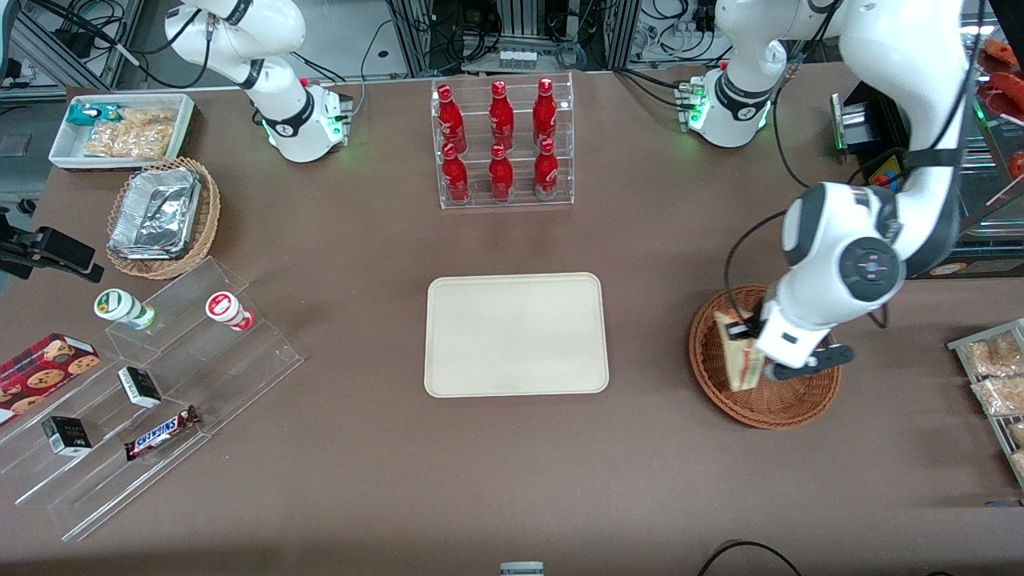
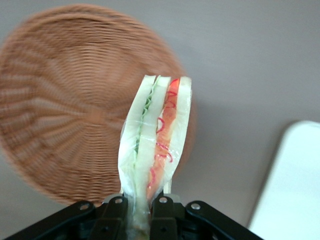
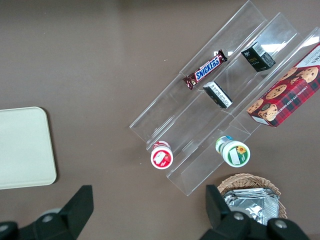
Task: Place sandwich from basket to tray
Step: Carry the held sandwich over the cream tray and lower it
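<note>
Above the basket, toward the working arm's end of the table: gripper, jaws clamped on the sandwich, wedge lifted clear of the wicker. Between basket and snack shelves, well apart from both: tray, bare.

my claw: matt black plastic, over basket | sandwich: glossy clear film wrap | basket: rough woven wicker | tray: smooth matt cream plastic | worktop: matt brown
</note>
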Motion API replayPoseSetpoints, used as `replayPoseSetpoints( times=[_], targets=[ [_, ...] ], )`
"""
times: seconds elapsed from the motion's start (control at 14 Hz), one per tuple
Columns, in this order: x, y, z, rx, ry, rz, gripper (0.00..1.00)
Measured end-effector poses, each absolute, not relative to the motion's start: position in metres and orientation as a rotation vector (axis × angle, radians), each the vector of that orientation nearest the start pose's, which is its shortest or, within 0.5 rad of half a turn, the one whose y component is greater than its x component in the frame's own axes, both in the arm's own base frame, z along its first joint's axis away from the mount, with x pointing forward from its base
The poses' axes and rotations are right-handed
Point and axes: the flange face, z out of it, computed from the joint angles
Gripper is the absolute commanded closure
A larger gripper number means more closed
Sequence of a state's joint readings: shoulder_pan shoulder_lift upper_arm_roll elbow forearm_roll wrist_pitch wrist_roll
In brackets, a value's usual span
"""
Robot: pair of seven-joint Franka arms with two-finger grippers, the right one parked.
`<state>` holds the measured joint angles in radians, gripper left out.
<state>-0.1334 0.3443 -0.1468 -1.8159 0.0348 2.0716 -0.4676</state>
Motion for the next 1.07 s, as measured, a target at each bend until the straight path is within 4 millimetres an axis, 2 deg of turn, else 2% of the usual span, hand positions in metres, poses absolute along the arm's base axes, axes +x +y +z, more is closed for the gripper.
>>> replayPoseSetpoints(
  times=[0.21, 0.36, 0.57, 0.79, 0.93, 1.07],
  targets=[
    [0.598, -0.255, 0.330, -3.131, -0.112, 0.140, 0.95],
    [0.594, -0.300, 0.320, -3.138, -0.092, 0.140, 0.95],
    [0.586, -0.362, 0.305, -3.147, -0.127, 0.140, 0.95],
    [0.567, -0.427, 0.301, -3.163, -0.165, 0.119, 0.96],
    [0.557, -0.463, 0.295, -3.174, -0.195, 0.110, 0.95],
    [0.551, -0.487, 0.283, -3.180, -0.201, 0.112, 0.95]
  ],
)
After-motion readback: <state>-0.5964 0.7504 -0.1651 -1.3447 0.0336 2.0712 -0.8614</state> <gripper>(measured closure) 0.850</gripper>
